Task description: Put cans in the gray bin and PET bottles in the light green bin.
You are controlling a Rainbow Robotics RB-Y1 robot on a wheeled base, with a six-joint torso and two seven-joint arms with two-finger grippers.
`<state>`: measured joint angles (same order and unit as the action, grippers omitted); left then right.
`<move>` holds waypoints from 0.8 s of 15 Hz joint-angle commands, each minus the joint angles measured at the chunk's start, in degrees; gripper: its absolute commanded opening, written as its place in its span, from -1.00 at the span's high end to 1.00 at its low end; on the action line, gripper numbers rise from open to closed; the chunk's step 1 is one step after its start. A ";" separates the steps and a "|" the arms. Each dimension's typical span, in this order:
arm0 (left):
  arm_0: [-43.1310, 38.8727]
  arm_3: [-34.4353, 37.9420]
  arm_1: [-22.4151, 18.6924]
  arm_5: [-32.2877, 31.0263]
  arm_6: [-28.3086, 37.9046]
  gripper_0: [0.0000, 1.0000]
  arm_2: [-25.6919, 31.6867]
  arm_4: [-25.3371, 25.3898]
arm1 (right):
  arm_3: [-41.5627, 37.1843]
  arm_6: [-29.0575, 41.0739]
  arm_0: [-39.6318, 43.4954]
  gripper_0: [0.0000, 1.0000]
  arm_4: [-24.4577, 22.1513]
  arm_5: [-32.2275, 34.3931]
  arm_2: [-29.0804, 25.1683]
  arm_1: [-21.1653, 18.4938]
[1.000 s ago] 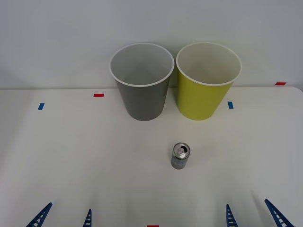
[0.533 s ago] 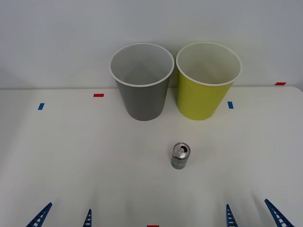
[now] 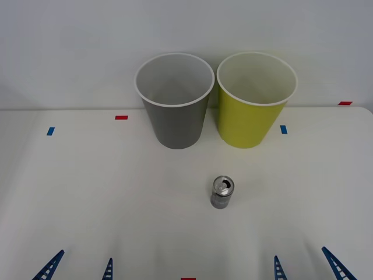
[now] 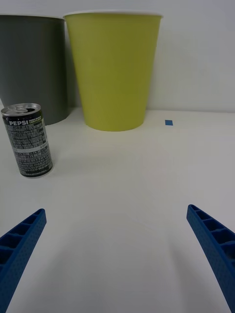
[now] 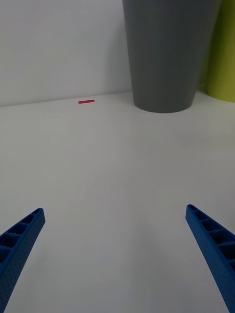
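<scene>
- Front view: a small silver can (image 3: 222, 192) stands upright on the white table (image 3: 105, 198), its pull-tab top facing up and its body far shorter than the bins.
- The gray bin (image 3: 175, 99) stands at about 11 o'clock from the can, well apart from it; the light green bin (image 3: 255, 99) stands at about 1 o'clock, also well apart. Both are tall, round and tapered with white rims and pale insides, and the two stand just beside each other against the wall at 12 o'clock.
- The left gripper (image 3: 79, 267) sits at 7 o'clock near the table's front edge, its blue ribbed fingers spread with nothing between them. The right gripper (image 3: 307, 265) sits at 5 o'clock, fingers likewise spread and empty. The can lies at about 11 o'clock from the right gripper, clear of it.
- Small red and blue tape marks (image 3: 121, 117) dot the table near the bins.
- Right wrist view: the can (image 4: 28, 140) shows a dark printed label with PEPSI in white near the top and a silver rim above it. It stands apart from the wide-open blue fingers (image 4: 19, 247), which grasp nothing. The light green bin (image 4: 113, 68) and the gray bin (image 4: 34, 63) rise behind it.
- Left wrist view: the left fingers (image 5: 19, 247) are wide apart over bare table, holding nothing, with the gray bin (image 5: 166, 54) beyond them.
</scene>
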<state>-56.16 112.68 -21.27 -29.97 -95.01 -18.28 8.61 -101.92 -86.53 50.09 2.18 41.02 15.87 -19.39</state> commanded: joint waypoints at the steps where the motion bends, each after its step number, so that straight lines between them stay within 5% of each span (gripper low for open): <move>1: 0.00 0.00 0.00 0.00 0.00 -1.00 0.00 0.00 | -0.03 -0.21 -2.19 -1.00 -0.60 0.20 2.85 -2.49; 8: 0.00 0.00 0.00 0.00 0.00 -1.00 0.00 0.00 | 0.05 -0.48 -9.31 -1.00 0.36 -1.39 9.17 -5.74; 12: 0.00 0.00 0.00 0.00 0.00 -1.00 0.00 0.00 | 0.14 -1.09 -13.36 -1.00 0.10 -6.04 10.67 -3.11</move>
<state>-56.16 112.68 -21.27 -29.97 -95.01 -18.28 8.61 -101.79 -87.40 37.69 2.35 36.10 26.49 -23.31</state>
